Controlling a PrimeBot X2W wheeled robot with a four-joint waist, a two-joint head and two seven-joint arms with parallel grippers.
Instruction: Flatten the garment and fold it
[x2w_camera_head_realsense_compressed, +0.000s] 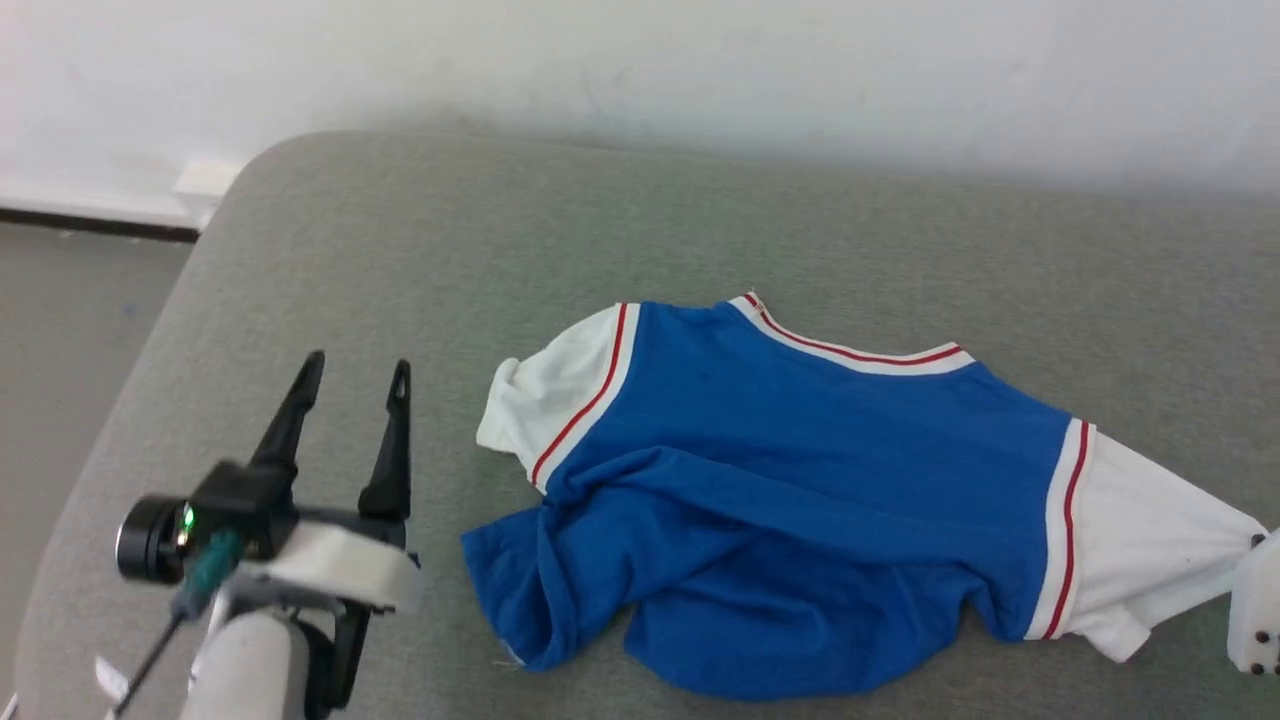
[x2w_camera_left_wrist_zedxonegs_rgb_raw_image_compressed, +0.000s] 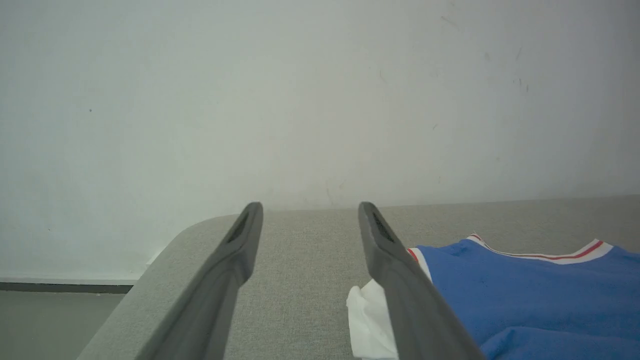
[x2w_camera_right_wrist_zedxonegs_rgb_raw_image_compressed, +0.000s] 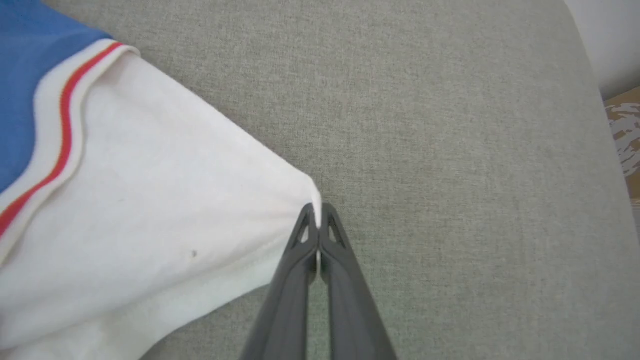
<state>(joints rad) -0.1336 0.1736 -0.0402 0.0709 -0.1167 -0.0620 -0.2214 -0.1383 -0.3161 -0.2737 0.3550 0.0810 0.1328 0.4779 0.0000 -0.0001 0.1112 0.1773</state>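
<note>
Right fingers pinching garment sleeve, grey cushion

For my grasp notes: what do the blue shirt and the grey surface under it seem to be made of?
The garment: apparently soft matte knit jersey; it drapes in loose folds and puckers where the right end effector pinches its white sleeve. The grey surface: probably matte woven upholstery, perhaps padded; fine weave and rounded corner show.

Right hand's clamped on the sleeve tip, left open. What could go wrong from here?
1. The right hand pinches only the tip of the white sleeve; a pull may slip it free.
2. The left hand is open and off the jersey T-shirt, so a one-sided pull may drag the bunched body across the grey cushion instead of flattening it.
</note>
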